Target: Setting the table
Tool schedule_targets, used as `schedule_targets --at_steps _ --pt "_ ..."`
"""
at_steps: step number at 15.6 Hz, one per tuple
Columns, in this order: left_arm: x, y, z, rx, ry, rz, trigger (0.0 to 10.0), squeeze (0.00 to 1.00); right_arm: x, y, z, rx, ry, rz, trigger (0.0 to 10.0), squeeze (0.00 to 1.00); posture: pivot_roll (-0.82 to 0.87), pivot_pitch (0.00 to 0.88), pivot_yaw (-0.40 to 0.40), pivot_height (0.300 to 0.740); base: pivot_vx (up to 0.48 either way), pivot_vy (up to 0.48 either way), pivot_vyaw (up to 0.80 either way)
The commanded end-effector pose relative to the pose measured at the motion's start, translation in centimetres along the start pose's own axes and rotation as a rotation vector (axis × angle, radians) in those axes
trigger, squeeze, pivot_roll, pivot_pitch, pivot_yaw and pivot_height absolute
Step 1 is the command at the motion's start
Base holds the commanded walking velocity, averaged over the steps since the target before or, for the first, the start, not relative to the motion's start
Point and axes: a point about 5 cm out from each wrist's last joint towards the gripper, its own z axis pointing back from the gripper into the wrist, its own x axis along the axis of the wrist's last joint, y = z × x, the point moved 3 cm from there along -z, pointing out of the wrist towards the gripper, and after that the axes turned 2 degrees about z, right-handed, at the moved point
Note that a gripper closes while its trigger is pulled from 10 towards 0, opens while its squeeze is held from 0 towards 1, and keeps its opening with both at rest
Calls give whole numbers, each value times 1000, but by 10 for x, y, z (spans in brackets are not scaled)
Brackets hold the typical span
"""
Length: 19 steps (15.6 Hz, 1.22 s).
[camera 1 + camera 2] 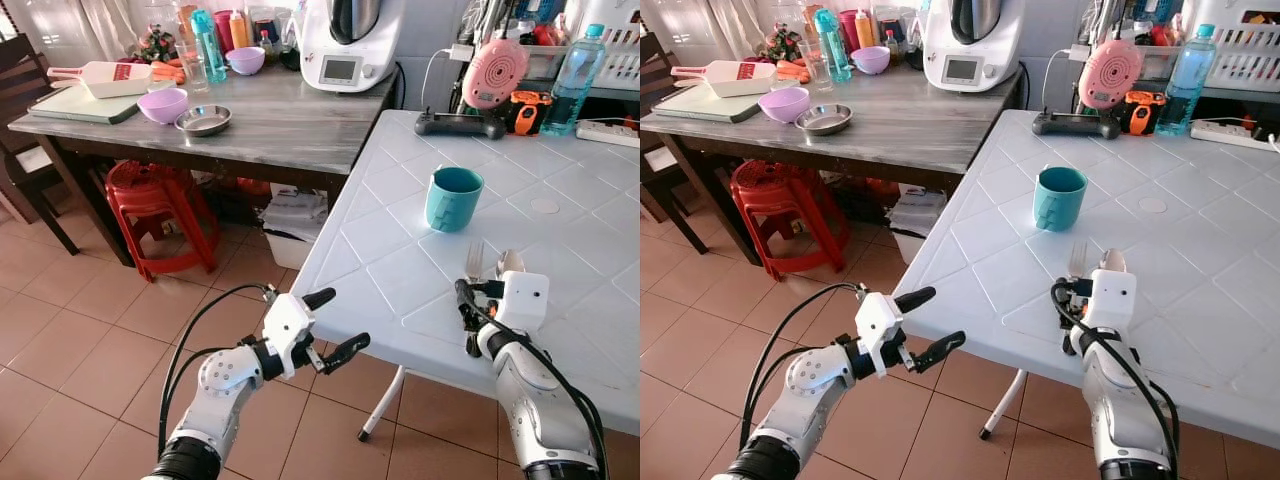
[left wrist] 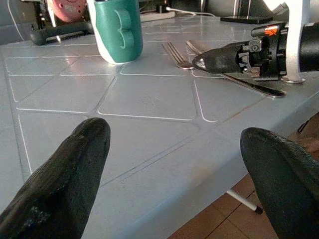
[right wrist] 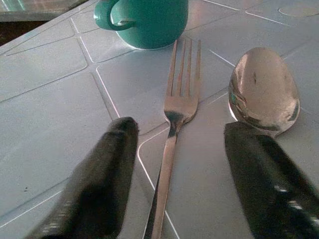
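Note:
A fork and a spoon lie side by side on the white tiled table, near its front edge. A teal mug stands upright just beyond them. My right gripper rests low over the table and is open. The fork's handle runs between its fingers and the spoon's bowl lies off the tip of one finger. My left gripper is open and holds nothing. It hovers off the table's left front edge at about table height, pointing towards the cutlery.
A grey wooden counter stands to the left with a purple bowl, a steel bowl and a white kitchen machine. A red stool sits under it. A water bottle and controller stand at the table's far side.

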Motion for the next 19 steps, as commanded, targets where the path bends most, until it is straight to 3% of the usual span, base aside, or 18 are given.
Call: schedule_targets --at_steps 1,7,19 --pt "4 1 -1 -21 6 -23 10000 0 -6 -3 -3 -2 44 -10 0 0 -70 0 77 740 0 0 0" --pt "3 -7 -2 -90 26 -9 10000 0 -12 3 -6 48 90 -10 0 0 -69 0 76 740 0 0 0" --pt "2 -11 0 -114 44 1 10000 0 -21 14 0 89 129 5 0 0 -70 0 75 740 0 0 0"
